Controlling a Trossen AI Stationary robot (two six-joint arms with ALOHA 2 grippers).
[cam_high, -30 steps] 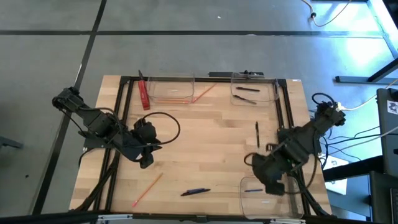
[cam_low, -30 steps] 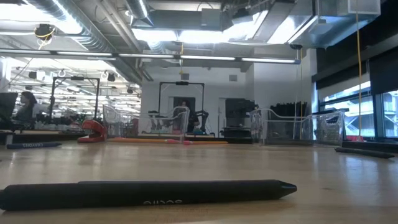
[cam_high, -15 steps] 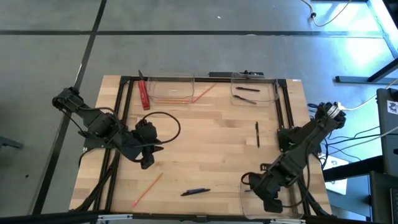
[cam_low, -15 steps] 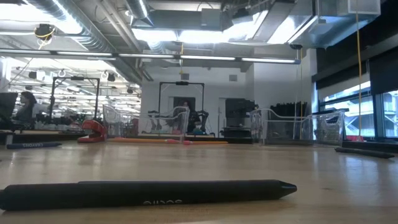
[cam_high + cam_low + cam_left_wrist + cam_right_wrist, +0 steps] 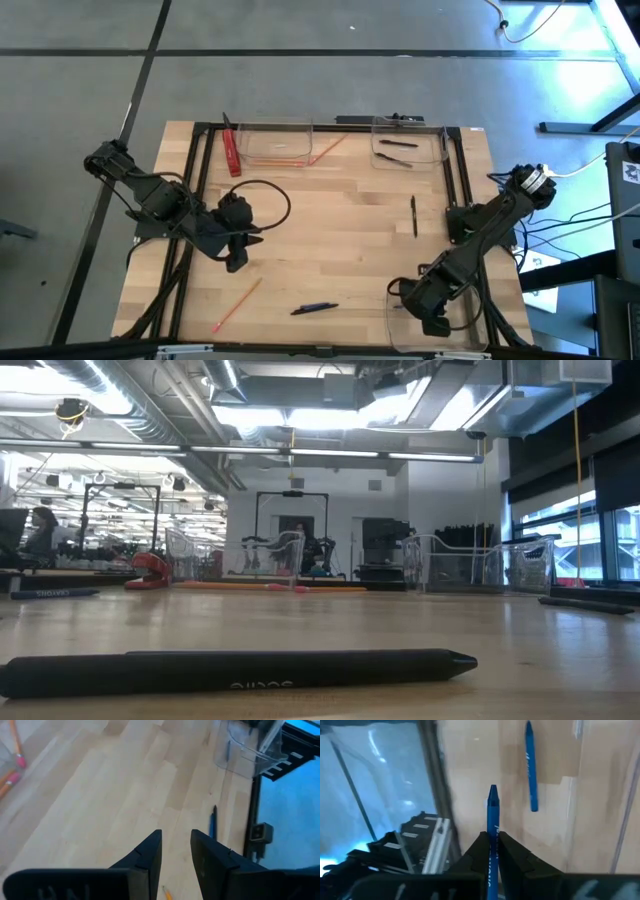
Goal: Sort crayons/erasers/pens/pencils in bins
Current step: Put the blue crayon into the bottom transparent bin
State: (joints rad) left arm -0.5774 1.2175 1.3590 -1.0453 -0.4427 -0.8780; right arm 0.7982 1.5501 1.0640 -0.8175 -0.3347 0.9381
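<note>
Crayons are the matter at hand: a blue crayon (image 5: pixel 493 815) is pinched between the closed fingers of the right gripper (image 5: pixel 491 842), which hangs over the near-right clear bin (image 5: pixel 400 318), where a second blue crayon (image 5: pixel 531 767) already lies flat on the bin floor. Well apart on the left side of the wooden surface (image 5: pixel 330 220), the left gripper (image 5: pixel 176 851) hovers with its fingers slightly parted and nothing between them, a dark blue pen (image 5: pixel 314 308) and an orange pencil (image 5: pixel 237 305) lying loose near the front edge.
</note>
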